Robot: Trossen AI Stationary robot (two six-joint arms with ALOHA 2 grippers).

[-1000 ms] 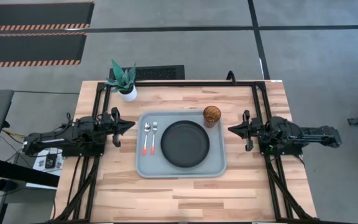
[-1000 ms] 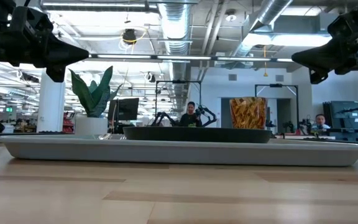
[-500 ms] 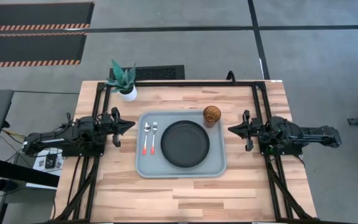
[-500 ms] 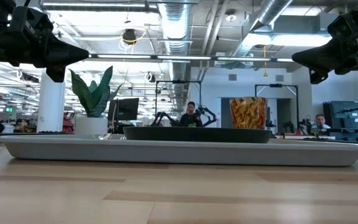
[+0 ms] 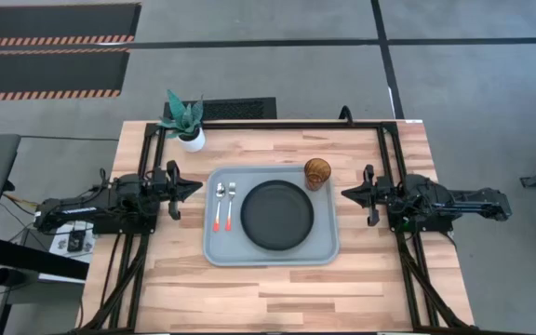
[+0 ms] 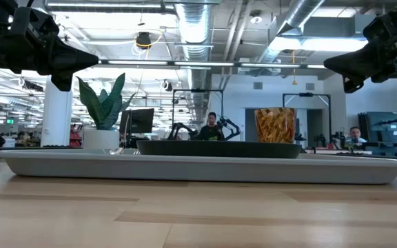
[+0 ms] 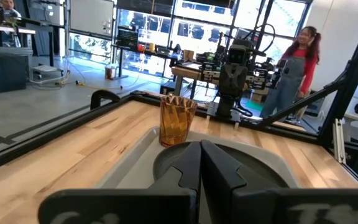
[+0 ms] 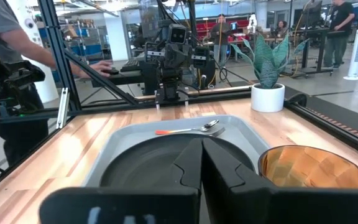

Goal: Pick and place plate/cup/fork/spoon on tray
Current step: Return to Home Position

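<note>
Plate (image 5: 277, 215), cup (image 5: 317, 172), fork (image 5: 219, 206), spoon (image 5: 231, 205) on tray (image 5: 221, 251). Left pincer (image 5: 194, 185), right pincer (image 5: 347, 194): closed, empty, flanking the tray.

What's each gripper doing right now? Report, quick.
Left gripper: shut, holding nothing, left of the tray.
Right gripper: shut, holding nothing, right of the tray.

table (image 5: 277, 288) around tray (image 5: 214, 249) bare except for potted plant
</note>
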